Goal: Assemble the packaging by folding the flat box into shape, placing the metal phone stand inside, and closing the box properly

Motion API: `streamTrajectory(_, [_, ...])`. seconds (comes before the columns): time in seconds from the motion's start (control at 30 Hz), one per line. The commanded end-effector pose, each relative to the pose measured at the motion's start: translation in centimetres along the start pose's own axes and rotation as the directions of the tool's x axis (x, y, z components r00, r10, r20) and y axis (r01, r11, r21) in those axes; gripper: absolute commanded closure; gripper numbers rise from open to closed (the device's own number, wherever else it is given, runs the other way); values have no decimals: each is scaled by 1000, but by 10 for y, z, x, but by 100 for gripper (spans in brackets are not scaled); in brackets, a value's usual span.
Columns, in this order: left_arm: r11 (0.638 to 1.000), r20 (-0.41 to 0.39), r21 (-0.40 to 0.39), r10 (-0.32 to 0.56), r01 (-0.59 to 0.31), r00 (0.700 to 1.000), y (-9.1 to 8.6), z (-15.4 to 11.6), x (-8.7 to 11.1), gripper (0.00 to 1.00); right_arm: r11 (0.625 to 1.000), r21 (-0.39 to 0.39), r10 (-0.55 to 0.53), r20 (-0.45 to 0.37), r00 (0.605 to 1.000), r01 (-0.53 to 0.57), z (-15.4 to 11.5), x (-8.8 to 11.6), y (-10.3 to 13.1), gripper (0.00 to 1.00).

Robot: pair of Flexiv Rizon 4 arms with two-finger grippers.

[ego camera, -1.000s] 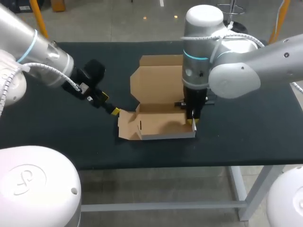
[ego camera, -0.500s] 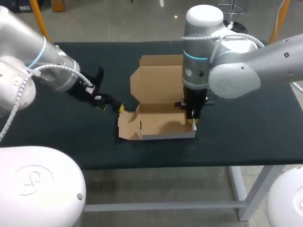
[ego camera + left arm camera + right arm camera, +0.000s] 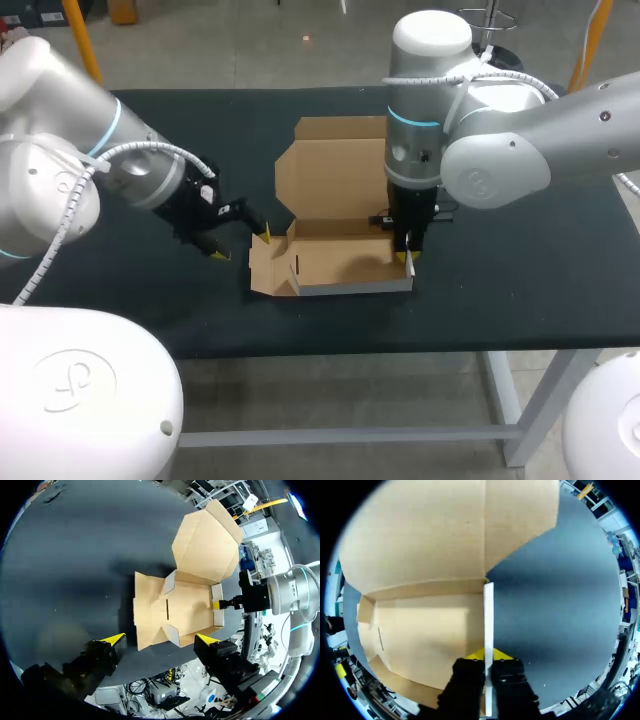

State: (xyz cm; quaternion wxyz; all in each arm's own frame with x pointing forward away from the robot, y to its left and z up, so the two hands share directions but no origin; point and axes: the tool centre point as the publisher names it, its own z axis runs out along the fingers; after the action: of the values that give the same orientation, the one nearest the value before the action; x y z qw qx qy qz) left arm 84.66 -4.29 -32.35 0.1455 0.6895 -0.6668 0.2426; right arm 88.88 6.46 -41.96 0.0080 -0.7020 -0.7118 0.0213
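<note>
A brown cardboard box [image 3: 335, 262] stands half folded at the table's middle, its lid [image 3: 330, 180] lying open behind it. Its left side flap [image 3: 262, 268] lies flat on the table. My right gripper [image 3: 405, 257] points straight down, shut on the box's upright right side wall [image 3: 488, 615], which runs between its fingers [image 3: 488, 655]. My left gripper [image 3: 241, 243] is open just left of the flat flap. In the left wrist view its yellow tips straddle the box's left end [image 3: 160, 639], apart from the cardboard [image 3: 187, 612]. No phone stand is in sight.
The black table [image 3: 520, 260] carries only the box. Dark bare cloth lies to the left of the box and to its right. The right arm's big elbow hangs over the table's right back part.
My left arm has swung in and turned its gripper, so the tips now sit closer to the box's left flap. The right arm and the box have stayed still.
</note>
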Motion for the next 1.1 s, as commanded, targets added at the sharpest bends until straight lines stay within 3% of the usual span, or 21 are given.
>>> streamTrajectory(0.03, [1000, -19, -7, 22, -22, 1000, -10, 19, -7, 7, 1000, 4, 0, 2, 1000, 0, -1, 0, 1, 100])
streamTrajectory(0.1, [999, -34, -3, 42, -42, 999, -12, 24, -12, 19, 1000, 4, 0, 2, 1000, 0, -1, 0, 1, 100])
streamTrajectory(0.23, [996, -61, 22, 88, -87, 994, -15, 30, -17, 16, 1000, 4, 0, 2, 1000, 0, -1, 0, 1, 100])
streamTrajectory(0.47, [990, -62, 35, 135, -134, 989, -22, 38, -24, 22, 1000, 4, 0, 2, 1000, 0, -1, 0, 1, 100])
streamTrajectory(0.6, [989, -78, 38, 143, -140, 987, -26, 44, -30, 35, 1000, 4, 0, 2, 1000, 0, -1, 0, 1, 100])
streamTrajectory(0.9, [991, -112, -14, 131, -133, 985, -32, 66, -31, 33, 1000, 4, 0, 2, 1000, 0, -1, 0, 1, 100])
streamTrajectory(1.1, [990, -124, -41, 126, -132, 984, -30, 79, -29, 52, 1000, 4, 0, 2, 1000, 0, -1, 0, 1, 100])
